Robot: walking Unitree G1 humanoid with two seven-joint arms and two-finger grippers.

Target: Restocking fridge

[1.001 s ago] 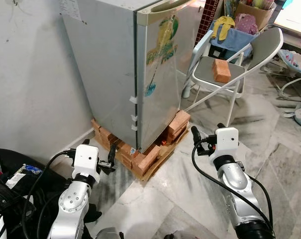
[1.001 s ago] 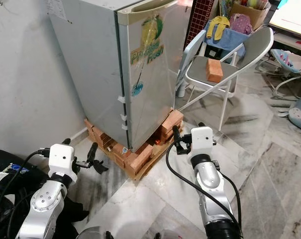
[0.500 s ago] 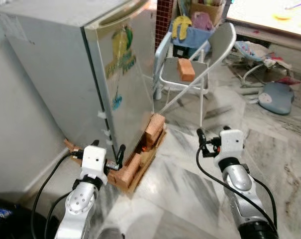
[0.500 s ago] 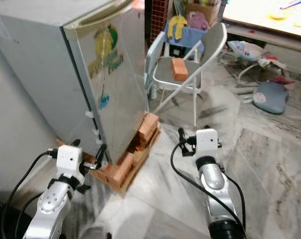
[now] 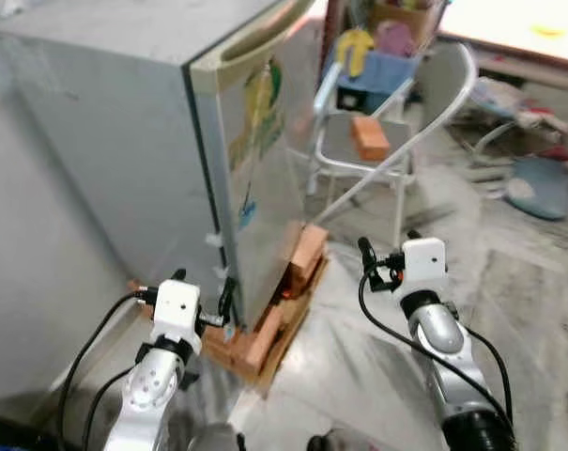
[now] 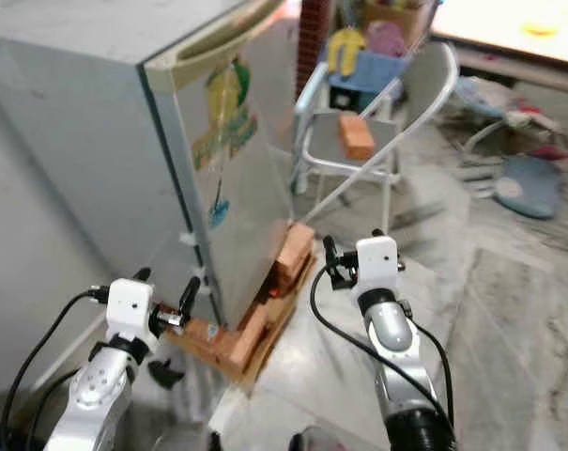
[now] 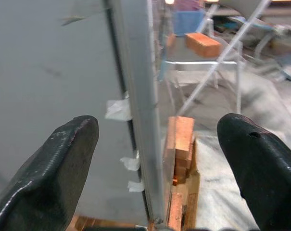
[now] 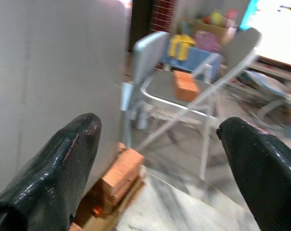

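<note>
Fridge (image 5: 171,141) shut, door logo unreadable; left pincer (image 5: 201,301), right pincer (image 5: 385,258) spread empty

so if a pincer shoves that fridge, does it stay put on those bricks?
Probably heavy and stiff: the fridge is a tall metal box. It rests on loose-looking stacked bricks over a board, so a hard push up high might rock it or shift a brick. Pulling the door is likely safer.

Folding chair (image 5: 382,150) (brick (image 5: 369,137) on seat)
</note>
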